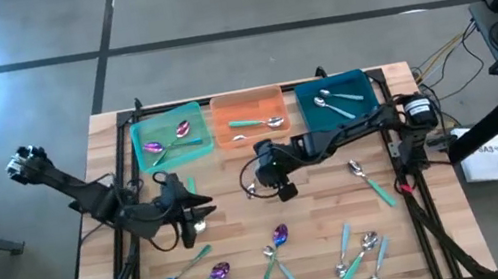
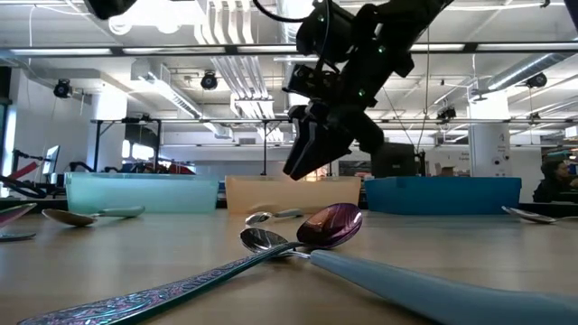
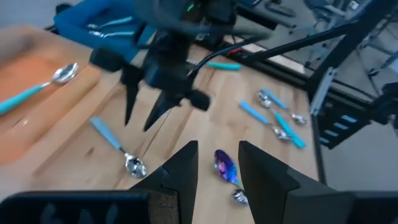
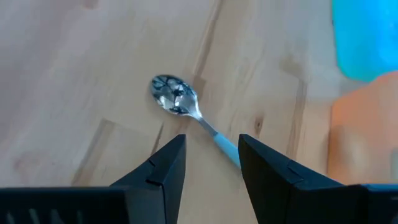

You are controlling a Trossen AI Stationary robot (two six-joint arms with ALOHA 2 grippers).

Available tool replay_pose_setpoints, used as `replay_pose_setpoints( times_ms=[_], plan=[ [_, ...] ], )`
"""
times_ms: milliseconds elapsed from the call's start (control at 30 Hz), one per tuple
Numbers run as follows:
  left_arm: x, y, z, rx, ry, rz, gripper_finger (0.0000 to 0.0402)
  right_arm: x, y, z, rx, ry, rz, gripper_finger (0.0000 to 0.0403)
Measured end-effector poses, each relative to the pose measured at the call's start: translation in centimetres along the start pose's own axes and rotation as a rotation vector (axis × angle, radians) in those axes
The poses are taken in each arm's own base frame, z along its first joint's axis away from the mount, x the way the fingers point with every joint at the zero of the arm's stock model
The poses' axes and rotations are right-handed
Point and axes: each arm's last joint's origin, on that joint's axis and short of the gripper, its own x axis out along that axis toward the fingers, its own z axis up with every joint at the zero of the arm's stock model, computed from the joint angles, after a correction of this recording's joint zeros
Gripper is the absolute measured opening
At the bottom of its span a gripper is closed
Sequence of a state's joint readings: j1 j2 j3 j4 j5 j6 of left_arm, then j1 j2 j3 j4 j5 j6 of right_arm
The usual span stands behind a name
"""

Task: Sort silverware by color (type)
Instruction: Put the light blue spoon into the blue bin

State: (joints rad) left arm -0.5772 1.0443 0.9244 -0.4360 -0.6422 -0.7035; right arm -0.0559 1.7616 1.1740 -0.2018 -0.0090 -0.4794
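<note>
Right gripper [image 4: 211, 165], jaws apart and empty, hangs over a spoon [image 4: 186, 112] mid-table, bowl toward the left edge, handle toward the orange tray [image 1: 246, 109]. Left gripper [image 3: 217, 168] also parted, empty.

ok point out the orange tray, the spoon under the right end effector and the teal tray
orange tray [image 1: 246, 108], high view, bare floor
silver-headed spoon [image 4: 174, 95], right wrist view, bowl
teal tray [image 1: 310, 117], high view, bare floor near its corner

My right pincer [image 1: 258, 181] hangs over the table [image 1: 234, 233] mid-board, above a lone spoon [image 4: 186, 107]. My left pincer [image 1: 201, 206] sits just left of it. Three trays [image 1: 249, 119] line the far edge; more spoons [image 1: 277, 246] lie scattered along the near edge.
</note>
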Motion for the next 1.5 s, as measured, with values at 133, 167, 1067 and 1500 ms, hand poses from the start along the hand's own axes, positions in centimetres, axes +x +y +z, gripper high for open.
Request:
replay_pose_setpoints(
  times_ms=[133,167,1067,1500],
  plan=[
    [-0.9,-0.6,1.0,0.017,-0.020,-0.010,0.0099,0.9,0.0,-0.1,-0.009,-0.023,0.018,0.0139],
    [-1.1,-0.7,1.1,0.021,-0.020,-0.007,0.0099,1.1,0.1,-0.3,-0.011,-0.015,0.029,0.0139],
    [-1.5,-0.6,0.9,0.045,-0.002,0.024,0.0099,7.2,-1.0,-0.2,-0.037,0.133,0.201,0.0092],
    [-1.1,-0.1,0.0,0.076,0.057,0.082,0.0099,6.0,-0.8,-0.6,0.094,0.217,0.235,0.0011]
  ],
)
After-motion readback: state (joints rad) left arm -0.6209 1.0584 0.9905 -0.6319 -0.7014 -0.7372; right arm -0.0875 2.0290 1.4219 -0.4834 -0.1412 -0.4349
